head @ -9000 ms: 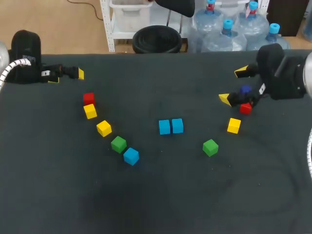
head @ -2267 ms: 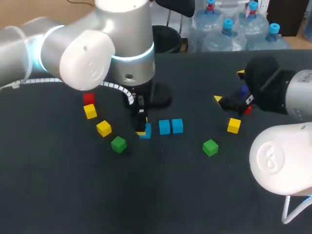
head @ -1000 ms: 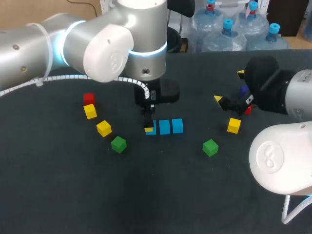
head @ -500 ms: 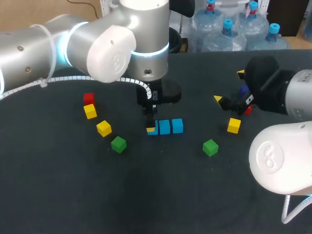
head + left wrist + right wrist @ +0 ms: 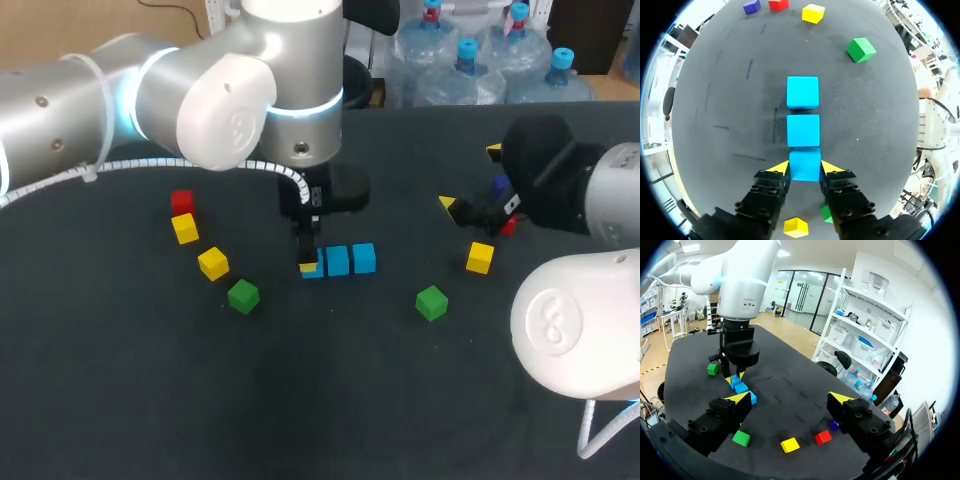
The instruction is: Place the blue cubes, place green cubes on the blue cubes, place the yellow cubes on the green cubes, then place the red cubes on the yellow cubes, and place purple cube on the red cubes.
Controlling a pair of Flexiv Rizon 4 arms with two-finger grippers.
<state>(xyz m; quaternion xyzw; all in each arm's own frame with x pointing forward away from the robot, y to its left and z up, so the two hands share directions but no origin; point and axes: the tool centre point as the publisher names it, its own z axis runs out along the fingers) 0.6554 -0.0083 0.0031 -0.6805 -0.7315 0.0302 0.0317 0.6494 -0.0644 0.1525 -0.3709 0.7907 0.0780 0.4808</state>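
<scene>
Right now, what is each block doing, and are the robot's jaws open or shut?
Left jaws: shut on the near blue cube, which sits on the table.
Right jaws: open, holding nothing.
Other blue cubes: on the table, in a row with it.
Green cubes: loose, unstacked.
Yellow cubes: loose, unstacked.
Red cubes: loose, unstacked.
Purple cube: loose, unstacked.

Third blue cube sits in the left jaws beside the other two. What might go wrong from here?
1. The left jaws grip the nearest blue cube from both sides, and it touches the middle blue cube. A skewed release or lift might nudge the row crooked.
2. A small gap separates the middle cube from the far blue cube. With uneven spacing, a green cube laid across that gap may sit poorly.
</scene>
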